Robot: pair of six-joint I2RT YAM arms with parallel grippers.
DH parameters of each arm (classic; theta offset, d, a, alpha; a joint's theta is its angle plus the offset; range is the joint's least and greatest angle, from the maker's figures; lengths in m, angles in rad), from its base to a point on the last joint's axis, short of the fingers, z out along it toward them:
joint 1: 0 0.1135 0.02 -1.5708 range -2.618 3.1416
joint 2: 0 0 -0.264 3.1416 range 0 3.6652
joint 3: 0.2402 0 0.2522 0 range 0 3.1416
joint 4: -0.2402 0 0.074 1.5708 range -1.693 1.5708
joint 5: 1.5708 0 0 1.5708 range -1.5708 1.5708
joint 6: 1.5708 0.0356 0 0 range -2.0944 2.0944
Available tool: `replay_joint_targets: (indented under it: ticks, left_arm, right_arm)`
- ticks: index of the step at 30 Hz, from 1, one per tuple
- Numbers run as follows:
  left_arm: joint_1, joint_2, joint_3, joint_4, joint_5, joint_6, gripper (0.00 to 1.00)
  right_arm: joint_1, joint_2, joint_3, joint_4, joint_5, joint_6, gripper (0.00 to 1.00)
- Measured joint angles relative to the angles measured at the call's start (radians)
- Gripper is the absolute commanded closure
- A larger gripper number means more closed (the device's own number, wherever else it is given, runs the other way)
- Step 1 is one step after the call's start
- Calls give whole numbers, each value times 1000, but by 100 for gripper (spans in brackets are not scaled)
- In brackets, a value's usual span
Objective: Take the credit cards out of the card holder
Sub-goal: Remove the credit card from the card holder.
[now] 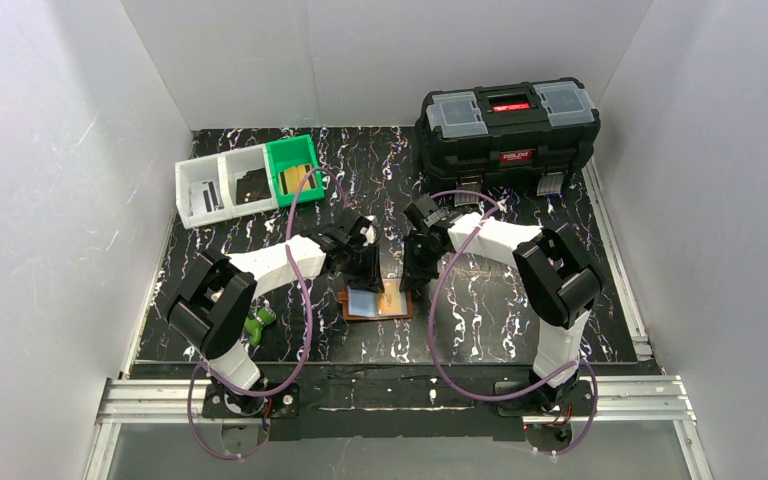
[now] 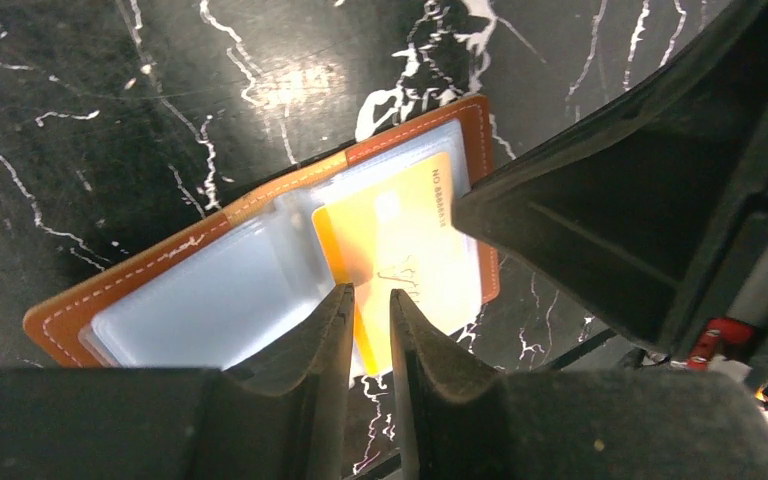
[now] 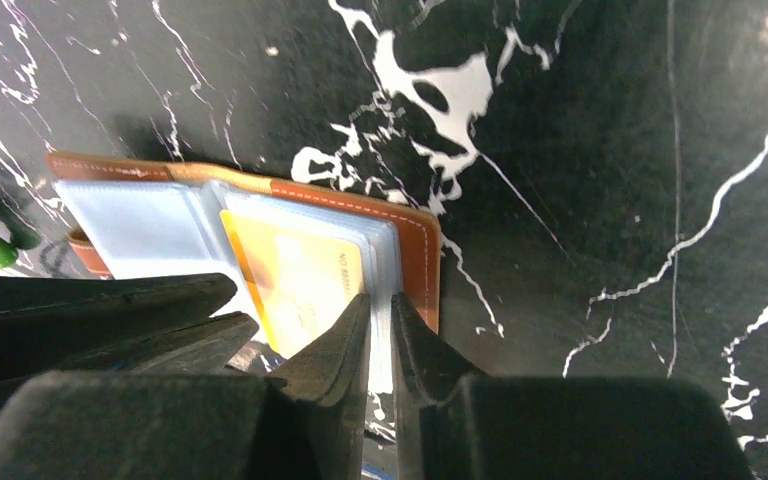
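Jaws both narrow, grip unclear; yellow credit card [image 2: 400, 240] under left jaws, open card holder [image 3: 420, 260] edge at right jaws.

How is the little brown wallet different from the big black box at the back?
The card holder is small, flat and brown; the toolbox is big, blocky and black. The card holder lies open, showing a yellow card; the toolbox is shut. The card holder sits mid-table, the toolbox in the far right corner. Both rest on the marbled table.
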Motion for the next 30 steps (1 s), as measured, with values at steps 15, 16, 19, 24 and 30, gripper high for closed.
replay_joint_targets:
  ticks: [15, 16, 19, 24, 30]
  left_arm:
    - [37, 0, -103, 93, 48, -79, 79]
    - [40, 0, -109, 106, 58, -87, 79]
    - [47, 0, -130, 149, 89, -113, 80]
    - [65, 0, -168, 210, 138, -154, 85]
    - [94, 0, -209, 274, 194, -197, 95]
  right_arm:
    - [3, 34, 51, -13, 13, -32, 81]
    - [3, 34, 51, -13, 13, -32, 82]
    - [5, 34, 51, -13, 16, -31, 82]
    - [8, 34, 51, -13, 18, -31, 82]
    - [8, 34, 51, -13, 20, -31, 82]
